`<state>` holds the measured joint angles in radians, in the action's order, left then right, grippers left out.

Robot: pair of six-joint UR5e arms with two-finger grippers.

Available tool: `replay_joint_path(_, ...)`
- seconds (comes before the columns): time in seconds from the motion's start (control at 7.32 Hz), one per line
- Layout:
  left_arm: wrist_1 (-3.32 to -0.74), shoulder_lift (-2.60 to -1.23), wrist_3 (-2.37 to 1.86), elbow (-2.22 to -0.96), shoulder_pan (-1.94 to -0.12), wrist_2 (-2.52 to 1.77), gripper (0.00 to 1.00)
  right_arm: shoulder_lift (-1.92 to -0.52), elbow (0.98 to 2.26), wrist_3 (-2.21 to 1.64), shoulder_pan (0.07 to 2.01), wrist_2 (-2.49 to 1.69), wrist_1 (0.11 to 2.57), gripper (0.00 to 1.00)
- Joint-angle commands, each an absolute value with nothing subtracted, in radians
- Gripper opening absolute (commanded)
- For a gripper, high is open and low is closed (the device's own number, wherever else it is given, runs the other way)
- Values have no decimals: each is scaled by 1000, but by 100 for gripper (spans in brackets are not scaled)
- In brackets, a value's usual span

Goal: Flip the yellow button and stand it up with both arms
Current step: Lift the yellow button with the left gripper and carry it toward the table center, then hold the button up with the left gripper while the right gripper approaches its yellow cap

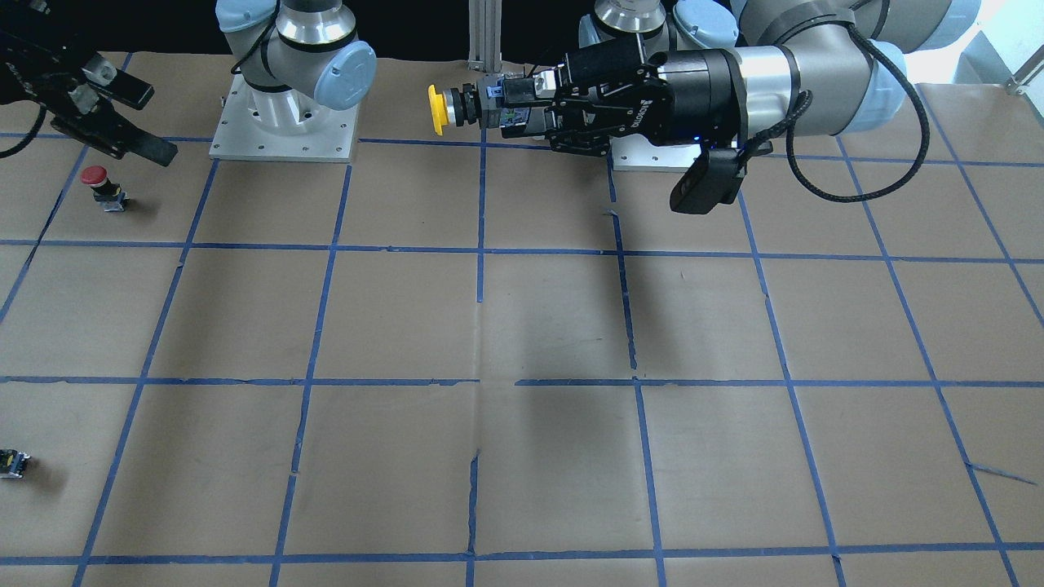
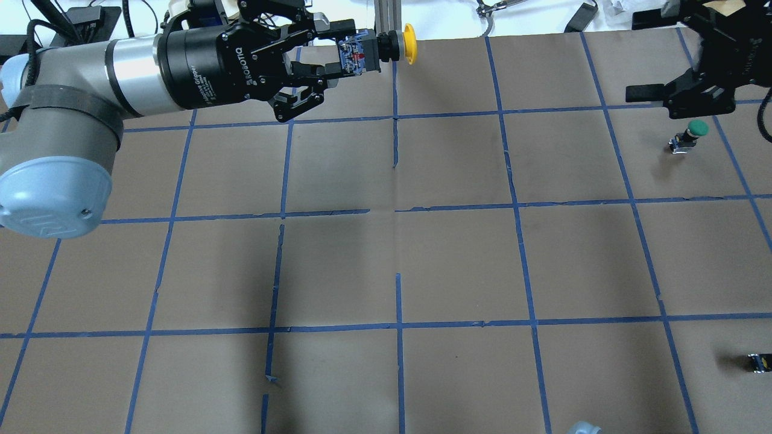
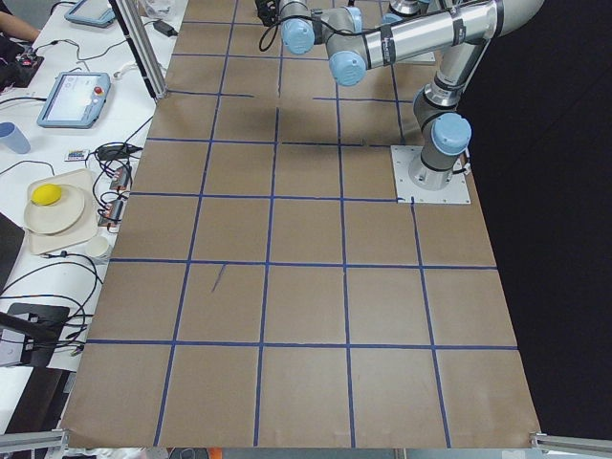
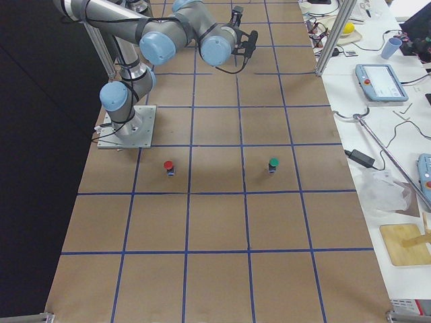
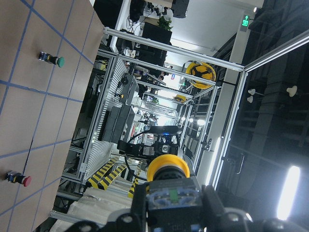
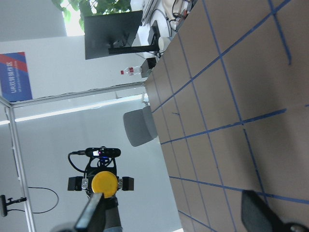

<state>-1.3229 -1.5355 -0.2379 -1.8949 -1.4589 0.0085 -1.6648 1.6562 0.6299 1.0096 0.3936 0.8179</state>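
The yellow button [image 2: 398, 47] is clamped level in the left gripper [image 2: 353, 54], cap aimed at the distant, spread-jawed right gripper [image 2: 632, 55].

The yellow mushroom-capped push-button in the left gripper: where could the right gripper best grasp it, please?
On the yellow button, probably the black neck behind the cap, from the cap end: the left gripper clamps the blocky base, holding it horizontal with cap and neck free.
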Motion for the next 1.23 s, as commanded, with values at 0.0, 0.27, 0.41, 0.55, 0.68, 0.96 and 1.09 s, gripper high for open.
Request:
replay_joint_path(0.0, -1304, -1540, -238, -1899, -1466, 0, 13, -1677, 1695, 653, 1083, 286, 712, 100)
replay_joint_path(0.27, -1299, -1543, -233, -1898, -1470, 0, 11, -1672, 1695, 612, 1170, 238, 703, 100)
replay_joint_path(0.41, -1284, -1545, -232, -1902, -1470, 3, 11, -1669, 1684, 557, 1219, 135, 719, 100)
replay_joint_path(0.55, -1282, -1543, -239, -1905, -1470, 2, 11, -1661, 1689, 551, 1273, 103, 751, 100)
replay_joint_path(0.68, -1282, -1543, -239, -1904, -1470, 2, 11, -1661, 1689, 545, 1317, 100, 755, 100)
replay_joint_path(0.96, -1261, -1543, -241, -1898, -1470, 0, 11, -1658, 1697, 532, 1347, 100, 761, 100)
replay_joint_path(1.09, -1259, -1546, -241, -1898, -1470, -2, 11, -1654, 1695, 531, 1350, 97, 761, 99)
